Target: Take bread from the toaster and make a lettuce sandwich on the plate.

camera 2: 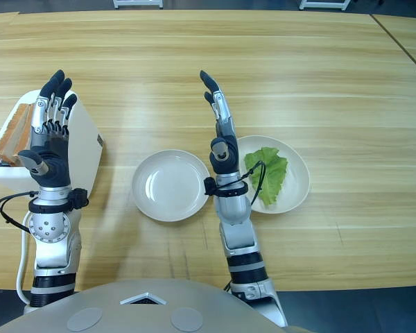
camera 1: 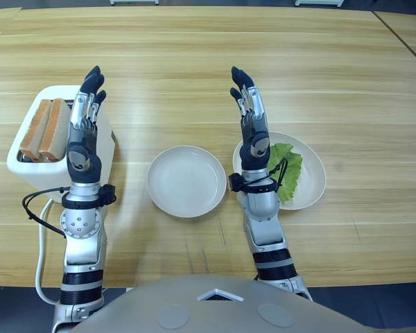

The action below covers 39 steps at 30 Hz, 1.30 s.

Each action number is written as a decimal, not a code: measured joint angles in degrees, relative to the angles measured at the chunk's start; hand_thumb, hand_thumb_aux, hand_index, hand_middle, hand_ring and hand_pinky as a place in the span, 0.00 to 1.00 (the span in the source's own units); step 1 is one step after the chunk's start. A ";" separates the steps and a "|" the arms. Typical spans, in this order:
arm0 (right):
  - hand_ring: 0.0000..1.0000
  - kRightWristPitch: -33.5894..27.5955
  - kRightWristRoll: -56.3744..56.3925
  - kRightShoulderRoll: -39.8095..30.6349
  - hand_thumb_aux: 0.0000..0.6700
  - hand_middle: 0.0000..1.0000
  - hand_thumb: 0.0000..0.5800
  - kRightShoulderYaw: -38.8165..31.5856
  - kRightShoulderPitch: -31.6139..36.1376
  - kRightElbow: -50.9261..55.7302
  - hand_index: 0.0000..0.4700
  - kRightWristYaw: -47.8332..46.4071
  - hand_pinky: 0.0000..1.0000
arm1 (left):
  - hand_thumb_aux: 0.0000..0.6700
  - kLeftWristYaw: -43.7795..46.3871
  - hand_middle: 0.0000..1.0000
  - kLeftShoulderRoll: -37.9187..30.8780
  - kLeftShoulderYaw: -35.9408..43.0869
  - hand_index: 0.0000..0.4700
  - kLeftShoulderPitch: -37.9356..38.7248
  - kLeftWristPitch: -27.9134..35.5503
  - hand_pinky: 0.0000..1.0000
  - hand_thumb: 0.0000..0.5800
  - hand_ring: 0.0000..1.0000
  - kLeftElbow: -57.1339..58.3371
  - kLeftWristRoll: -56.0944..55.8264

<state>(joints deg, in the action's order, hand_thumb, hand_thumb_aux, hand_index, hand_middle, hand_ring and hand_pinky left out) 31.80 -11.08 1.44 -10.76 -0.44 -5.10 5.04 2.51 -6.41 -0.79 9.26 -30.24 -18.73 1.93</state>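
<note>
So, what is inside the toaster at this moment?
Two bread slices stand side by side in the toaster, their tops sticking out. Their lower parts are hidden inside the slots, and the left hand covers the toaster's right side.

The toaster (camera 1: 28, 163) is white; its bread slices (camera 1: 45, 130) are orange-brown. The middle plate (camera 1: 186, 182) and right plate (camera 1: 313, 173) are off-white, the lettuce leaf (camera 1: 288, 170) bright green. The table (camera 1: 194, 62) is pale, streaked wood grain. The left hand (camera 1: 85, 118) and right hand (camera 1: 251, 114) are silver with dark fingertips.

Head stereo pair, tilted forward and down.
I get both eyes close over the surface (camera 1: 263, 62), set slightly apart, sharing it from toaster (camera 1: 24, 165) to lettuce plate (camera 1: 317, 170).
</note>
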 measured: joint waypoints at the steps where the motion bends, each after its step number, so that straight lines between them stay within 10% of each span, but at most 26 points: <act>1: 0.00 0.00 0.00 0.03 0.00 0.00 0.00 0.00 0.00 0.00 0.00 0.00 0.00 | 0.00 0.08 0.00 0.00 0.00 0.00 -0.02 0.00 0.00 0.00 0.00 0.00 0.00; 15: 0.00 -0.02 0.00 0.17 0.00 0.00 0.00 0.00 0.08 -0.01 0.00 0.00 0.00 | 0.00 0.33 0.00 -0.83 -2.14 0.00 -0.75 2.80 0.00 0.00 0.00 -6.75 -0.09; 20: 0.00 -0.03 -0.18 0.34 0.00 0.00 0.00 -0.04 0.04 -0.03 0.00 0.24 0.00 | 0.00 3.89 0.00 -16.81 -20.58 0.00 -6.48 5.11 0.00 0.00 0.00 -14.72 4.26; 28: 0.00 -0.01 -0.28 0.75 0.00 0.00 0.00 -0.16 -0.15 0.04 0.00 0.39 0.00 | 0.00 3.72 0.00 -40.13 -43.12 0.00 6.09 -9.33 0.00 0.00 0.00 9.55 32.86; 39: 0.00 -0.08 -0.10 0.67 0.00 0.00 0.00 -0.02 -0.28 0.08 0.00 0.14 0.00 | 0.00 -12.74 0.00 -49.70 -38.38 0.00 11.60 -11.93 0.00 0.00 0.00 29.29 49.04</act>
<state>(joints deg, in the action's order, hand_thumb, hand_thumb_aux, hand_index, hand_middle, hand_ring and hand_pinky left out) 31.73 -11.18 2.11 -10.78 -0.72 -5.02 5.18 -10.23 -56.11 -39.17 20.86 -42.17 10.57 50.97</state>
